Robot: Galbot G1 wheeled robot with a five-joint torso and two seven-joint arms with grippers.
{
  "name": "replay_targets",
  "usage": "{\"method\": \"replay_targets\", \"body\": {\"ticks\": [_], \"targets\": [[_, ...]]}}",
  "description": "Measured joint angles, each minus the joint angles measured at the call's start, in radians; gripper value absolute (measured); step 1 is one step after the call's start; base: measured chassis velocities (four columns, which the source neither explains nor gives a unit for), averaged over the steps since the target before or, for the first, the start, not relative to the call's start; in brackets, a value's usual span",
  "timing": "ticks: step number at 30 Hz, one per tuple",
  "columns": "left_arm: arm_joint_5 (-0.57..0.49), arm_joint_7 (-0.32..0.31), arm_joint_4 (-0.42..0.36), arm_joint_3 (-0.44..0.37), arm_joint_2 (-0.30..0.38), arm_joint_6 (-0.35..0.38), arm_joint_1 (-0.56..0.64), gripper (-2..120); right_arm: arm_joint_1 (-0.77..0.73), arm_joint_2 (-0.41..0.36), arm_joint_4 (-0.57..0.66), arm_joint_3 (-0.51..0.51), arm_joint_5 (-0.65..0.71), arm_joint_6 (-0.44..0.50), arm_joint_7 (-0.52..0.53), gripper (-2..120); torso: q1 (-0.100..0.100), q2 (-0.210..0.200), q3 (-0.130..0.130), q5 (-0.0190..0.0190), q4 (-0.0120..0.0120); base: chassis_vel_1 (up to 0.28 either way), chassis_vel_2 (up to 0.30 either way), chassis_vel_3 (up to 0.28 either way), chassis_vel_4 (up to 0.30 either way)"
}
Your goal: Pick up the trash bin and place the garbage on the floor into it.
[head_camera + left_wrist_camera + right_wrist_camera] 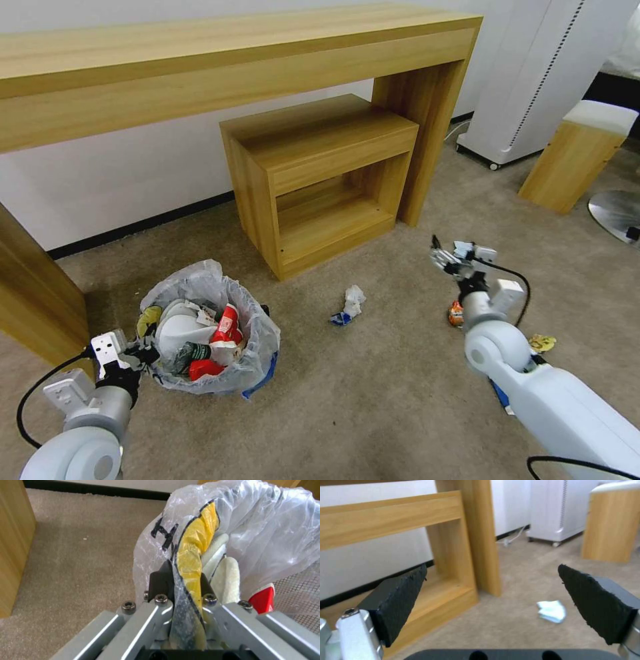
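Progress: our left gripper [181,580] clamps the rim of the bag-lined round trash bin [253,347], already part-filled | our right gripper [493,600] hangs apart, empty | left: crumpled white-blue paper [350,303], yellow wrapper [541,343] on beige carpet floor [373,400].

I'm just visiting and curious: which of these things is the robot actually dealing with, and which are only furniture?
Job: round bag-lined trash bin pinched by the left gripper; crumpled white-blue paper; yellow wrapper; beige carpet floor; open right gripper.

Bystanders: long wooden desk; small wooden shelf unit; white appliance.
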Motion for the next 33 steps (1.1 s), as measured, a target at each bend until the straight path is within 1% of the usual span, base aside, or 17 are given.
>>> {"method": "replay_targets", "body": {"ticks": [5,9,12,15,27,33], "targets": [[0.001,0.001,-0.013,0.000,0.000,0.000,0.006,3,-0.063,0.006,0.019,0.052,-0.067,-0.015,0.007,100,0.000,0.000,0.000,0.0002,-0.0002,0.000,0.000,0.000,0.000],[0.001,0.001,-0.016,-0.001,-0.001,-0.001,0.011,3,-0.076,0.012,0.019,0.064,-0.092,-0.014,0.014,100,0.000,0.000,0.000,0.0001,-0.0002,0.000,0.000,0.000,0.000],[0.002,0.002,-0.023,-0.005,-0.001,-0.004,0.021,3,-0.084,0.018,0.004,0.072,-0.146,0.008,0.022,100,0.000,0.000,0.000,0.0002,0.0000,0.000,0.000,0.000,0.000],[0.002,0.002,-0.027,-0.007,-0.001,-0.004,0.025,3,-0.089,0.021,-0.002,0.080,-0.169,0.023,0.018,100,0.000,0.000,0.000,0.0002,-0.0001,0.000,0.000,0.000,0.000],[0.003,0.002,-0.039,-0.009,-0.002,-0.007,0.031,3,-0.131,0.022,0.019,0.122,-0.159,0.034,-0.022,100,0.000,0.000,0.000,0.0001,-0.0002,0.000,0.000,0.000,0.000],[0.002,0.002,-0.044,-0.010,-0.004,-0.008,0.035,3,-0.133,0.022,0.020,0.125,-0.160,0.045,-0.032,100,0.000,0.000,0.000,0.0001,-0.0001,0.000,0.000,0.000,0.000]]}}
